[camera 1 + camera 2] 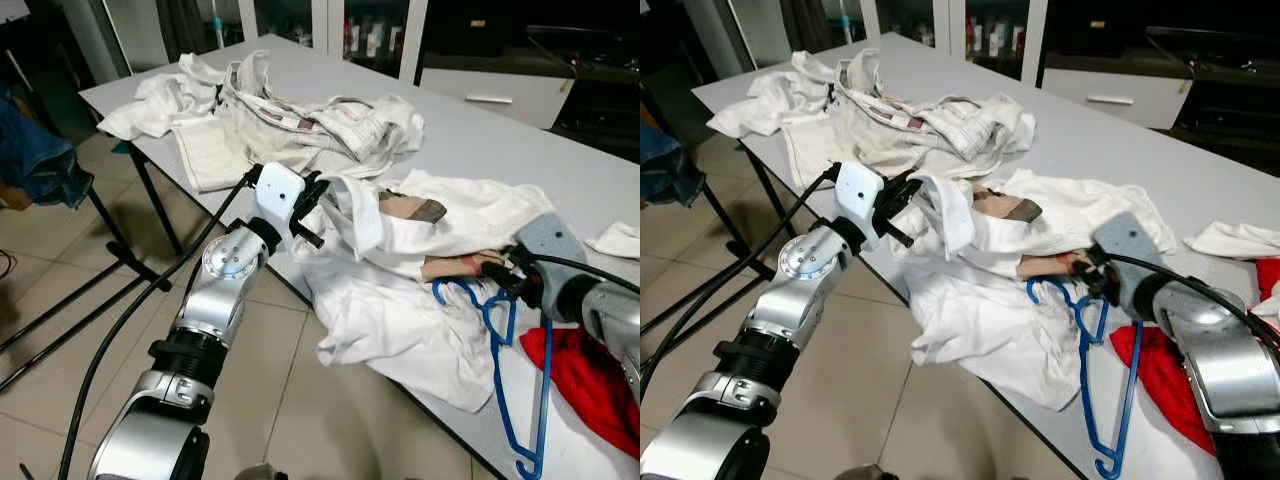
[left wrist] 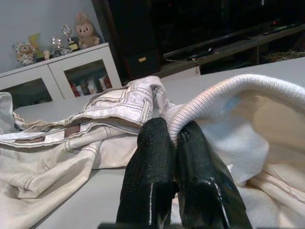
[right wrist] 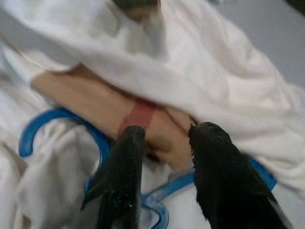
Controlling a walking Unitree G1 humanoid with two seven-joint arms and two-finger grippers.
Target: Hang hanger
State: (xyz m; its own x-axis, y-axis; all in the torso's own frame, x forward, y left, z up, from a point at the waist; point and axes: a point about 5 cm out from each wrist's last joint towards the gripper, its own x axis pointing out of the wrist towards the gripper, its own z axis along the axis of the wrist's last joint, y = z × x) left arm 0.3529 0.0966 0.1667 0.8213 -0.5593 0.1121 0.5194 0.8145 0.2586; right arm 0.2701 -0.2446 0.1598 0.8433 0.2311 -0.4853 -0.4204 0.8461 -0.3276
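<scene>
I have the left gripper (image 1: 322,190) clamped on the ribbed collar edge of the white sweatshirt (image 1: 420,270), at the near-left edge of the grey table (image 1: 500,140); in the left wrist view the two fingers (image 2: 157,167) pinch together with the knit rim between them. The sweatshirt sprawls over the table edge and hangs a bit off the near side. The blue hanger (image 1: 505,380) lies flat on the table to the right, its hook end resting on the sweatshirt, its long part running toward me beside a red cloth (image 1: 590,380). My right gripper (image 3: 164,143) sits just above the hanger's hook end, fingers apart, gripping nothing. Farther left lies a heap of cream jeans (image 1: 300,120); a small white cloth (image 1: 618,238) is at far right.
</scene>
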